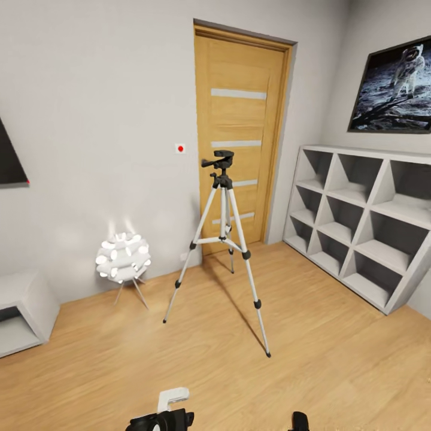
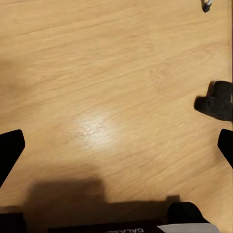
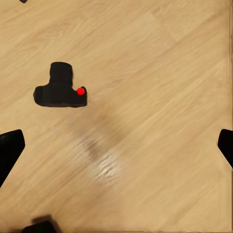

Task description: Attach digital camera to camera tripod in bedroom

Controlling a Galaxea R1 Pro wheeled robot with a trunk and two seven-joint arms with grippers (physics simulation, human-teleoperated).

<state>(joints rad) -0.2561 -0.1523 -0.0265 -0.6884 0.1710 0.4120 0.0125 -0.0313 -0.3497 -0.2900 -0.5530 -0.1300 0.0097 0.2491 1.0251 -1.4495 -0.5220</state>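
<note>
The camera tripod [image 1: 223, 230] stands on the wood floor in front of a wooden door, silver legs spread, its black head and pan handle bare. The digital camera [image 3: 60, 91] lies on the floor, black with a red dot on top. It sits off to one side of my right gripper [image 3: 116, 148], which hovers above the planks, open and empty. My left gripper [image 2: 116, 148] is open too, over bare floor, with the digital camera [image 2: 216, 101] at that view's edge beside one fingertip [image 2: 226, 145]. A tripod foot [image 2: 207, 5] shows in a corner.
A wooden door [image 1: 239, 137] is behind the tripod. A white spiky globe lamp [image 1: 123, 257] glows at its left. An empty grey shelf unit [image 1: 365, 221] lines the right wall under a moon poster [image 1: 396, 87]. A low grey cabinet [image 1: 24, 308] sits far left.
</note>
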